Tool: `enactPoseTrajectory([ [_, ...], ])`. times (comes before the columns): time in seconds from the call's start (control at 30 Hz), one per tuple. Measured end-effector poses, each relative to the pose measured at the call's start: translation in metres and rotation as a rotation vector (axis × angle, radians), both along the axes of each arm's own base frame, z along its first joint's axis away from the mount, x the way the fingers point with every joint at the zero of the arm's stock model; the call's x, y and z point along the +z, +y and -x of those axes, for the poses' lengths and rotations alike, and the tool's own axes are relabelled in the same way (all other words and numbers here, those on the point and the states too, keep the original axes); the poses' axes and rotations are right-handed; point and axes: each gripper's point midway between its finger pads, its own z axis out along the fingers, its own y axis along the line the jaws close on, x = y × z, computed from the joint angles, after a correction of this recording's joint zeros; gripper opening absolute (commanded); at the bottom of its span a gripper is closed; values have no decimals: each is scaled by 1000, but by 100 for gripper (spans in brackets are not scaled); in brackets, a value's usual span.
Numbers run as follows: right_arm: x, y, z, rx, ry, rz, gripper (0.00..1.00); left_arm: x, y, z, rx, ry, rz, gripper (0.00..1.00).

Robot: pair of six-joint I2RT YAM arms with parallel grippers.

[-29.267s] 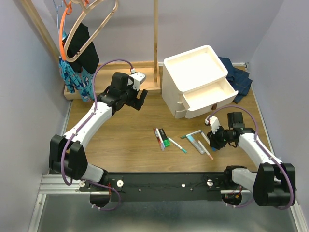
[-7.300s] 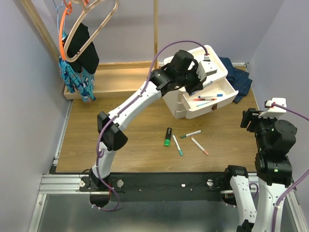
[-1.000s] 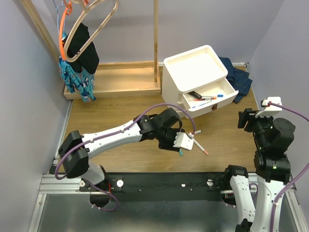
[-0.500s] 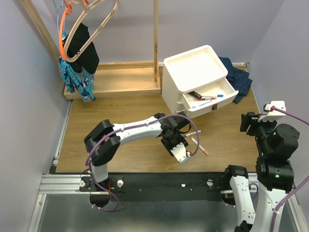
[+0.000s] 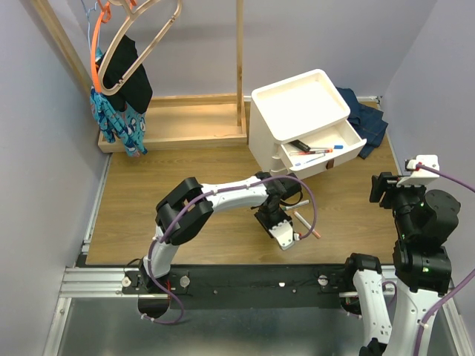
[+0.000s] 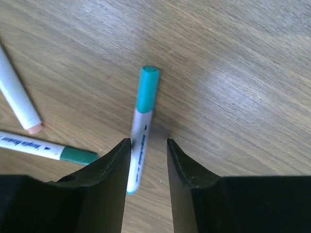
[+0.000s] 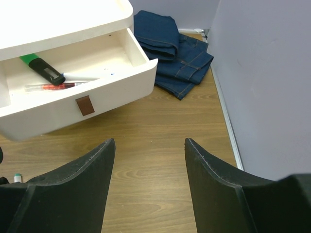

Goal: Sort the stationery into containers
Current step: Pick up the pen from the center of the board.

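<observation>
My left gripper [image 6: 148,141] hangs low over the wooden table, jaws straddling a slim white marker with a teal cap [image 6: 144,107]. The marker rests against the left finger, with a gap to the right one. Beside it lie a green-capped marker [image 6: 48,149] and an orange-tipped marker [image 6: 17,99], the latter also seen from above as the orange-tipped marker [image 5: 306,225]. The white drawer unit [image 5: 300,111] has its top drawer [image 7: 82,104] pulled out, holding the thick black-and-green marker [image 7: 43,69] and slim markers [image 7: 58,86]. My right gripper [image 7: 148,143] is raised at the right, open and holding nothing.
Folded blue jeans [image 7: 172,48] lie behind the drawer unit by the right wall. A wooden rack base [image 5: 178,122] with an upright post stands at the back. Hangers with clothes [image 5: 119,81] hang at the far left.
The left arm swung its wrist over the loose markers and lowered onto the teal-capped one, its jaws narrowing around it. The right arm has risen well above the table.
</observation>
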Motion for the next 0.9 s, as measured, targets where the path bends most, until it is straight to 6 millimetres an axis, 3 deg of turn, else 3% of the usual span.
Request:
enactPoseTrajectory([
  [0.2,0,-1,0,-2,2,0,67,-4,0,0,1,28,-50,35],
  [0.47,0,0,0,-2,0,0,67,-9,4,5,36,63,-103,2],
  [0.6,0,0,0,-3,0,-2,67,-9,6,9,88,81,-119,0],
  [0.73,1,0,-1,-4,-2,-7,67,-5,14,26,168,129,-147,0],
  [0.83,1,0,-2,-5,-1,-9,67,13,15,40,223,153,-144,0],
  [0.9,1,0,-3,-3,0,-11,67,44,6,44,265,162,-98,0],
])
